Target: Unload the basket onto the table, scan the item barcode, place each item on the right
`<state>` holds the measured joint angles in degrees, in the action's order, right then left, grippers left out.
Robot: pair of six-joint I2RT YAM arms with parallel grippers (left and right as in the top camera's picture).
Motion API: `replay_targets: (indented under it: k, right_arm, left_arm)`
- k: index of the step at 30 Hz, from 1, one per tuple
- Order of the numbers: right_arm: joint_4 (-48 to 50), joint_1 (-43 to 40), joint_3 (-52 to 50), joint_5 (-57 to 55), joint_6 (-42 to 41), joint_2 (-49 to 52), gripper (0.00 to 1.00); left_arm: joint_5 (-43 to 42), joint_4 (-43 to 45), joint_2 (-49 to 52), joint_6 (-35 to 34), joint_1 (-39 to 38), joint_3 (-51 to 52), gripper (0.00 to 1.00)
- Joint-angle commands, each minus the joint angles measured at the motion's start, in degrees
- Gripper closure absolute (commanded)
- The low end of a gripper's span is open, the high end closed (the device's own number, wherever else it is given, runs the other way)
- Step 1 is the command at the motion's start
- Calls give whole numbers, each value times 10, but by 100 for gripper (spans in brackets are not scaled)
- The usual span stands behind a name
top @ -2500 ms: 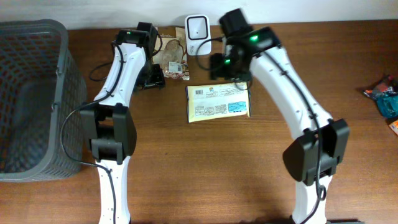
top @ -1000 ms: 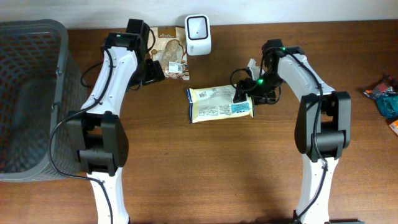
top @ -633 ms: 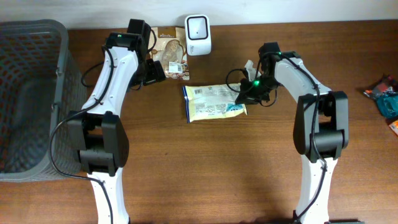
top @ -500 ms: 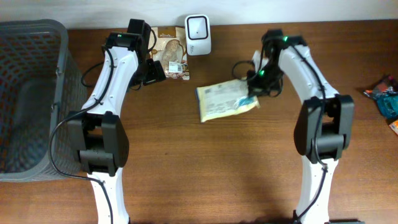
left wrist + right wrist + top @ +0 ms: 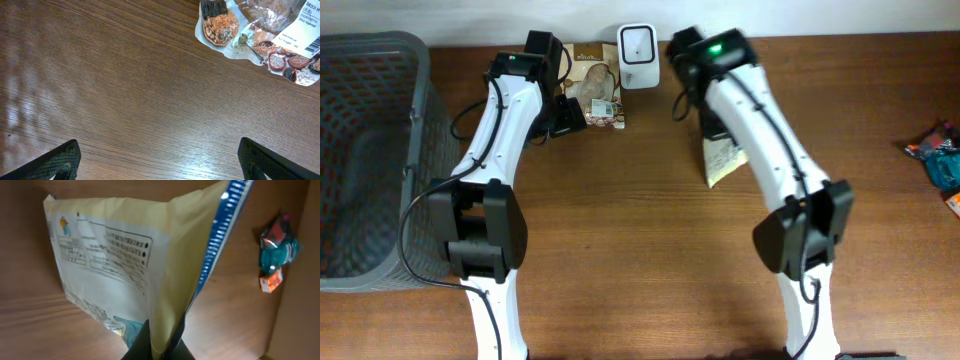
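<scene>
Right end effector (image 5: 158, 344) is clamped on the edge of the yellow packet (image 5: 115, 265). The packet hangs above the table (image 5: 620, 250), just right of the scanner (image 5: 637, 43). Step: presenting. I can't pick out the barcode yet. Next, probably rotate the wrist and swing the printed face toward the scanner window. Left end effector (image 5: 160, 160) is wide open, idle near the snack bag (image 5: 260, 35).

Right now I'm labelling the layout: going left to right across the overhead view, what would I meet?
Grey basket, seed snack packet, white scanner, yellow packet, teal wrapper.
</scene>
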<state>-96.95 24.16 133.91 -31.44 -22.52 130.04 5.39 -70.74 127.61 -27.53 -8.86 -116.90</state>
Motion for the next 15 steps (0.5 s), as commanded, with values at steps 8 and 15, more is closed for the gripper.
replay_targets:
  k: [8, 15]
  right_arm:
    - [38, 93, -45, 61, -49, 26, 92]
    - [55, 28, -4, 262, 49, 8, 96]
  left_arm:
    - [0, 0, 0, -7, 0, -2, 1]
    - [0, 0, 0, -7, 0, -2, 1]
